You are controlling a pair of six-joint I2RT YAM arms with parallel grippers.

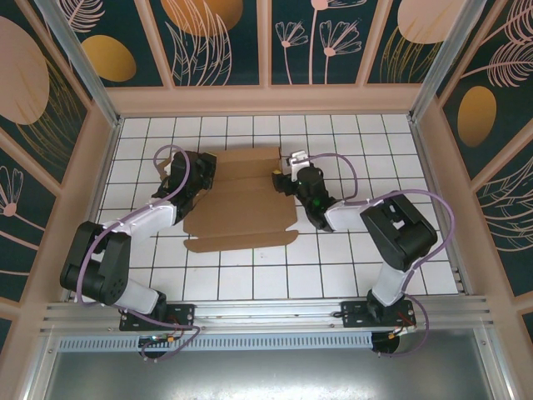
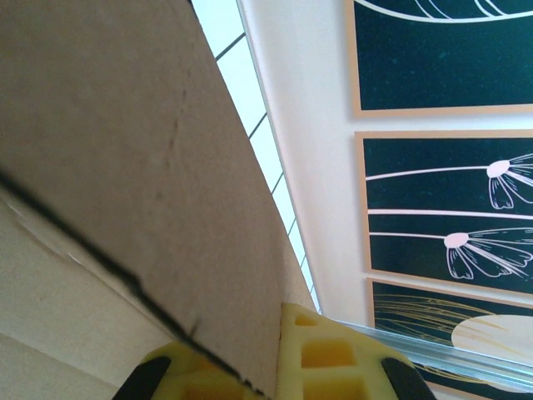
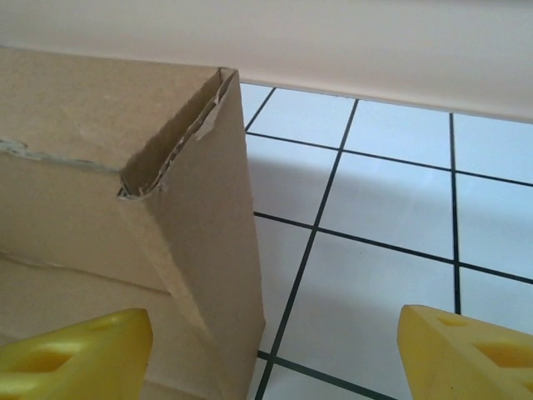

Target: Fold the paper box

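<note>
While the left jaws are closed on a raised side wall of the paper box point(image 1: 241, 204), the right jaws stand wide apart and grip nothing. The box lies partly folded on the white tiled surface point(image 1: 333, 267), between the two sets of jaws. Its ragged upright corner point(image 3: 179, 146) rises between the yellow fingers point(image 3: 75, 350) of the right jaws, close to one and well apart from the other.

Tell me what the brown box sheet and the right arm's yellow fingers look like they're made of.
Brown die-cut box sheet: corrugated cardboard, matte; its torn corner shows layered, fluted edges. Right arm's yellow fingers: probably moulded or printed plastic, smooth and dull, with recessed pockets; the exact kind is unclear.
</note>
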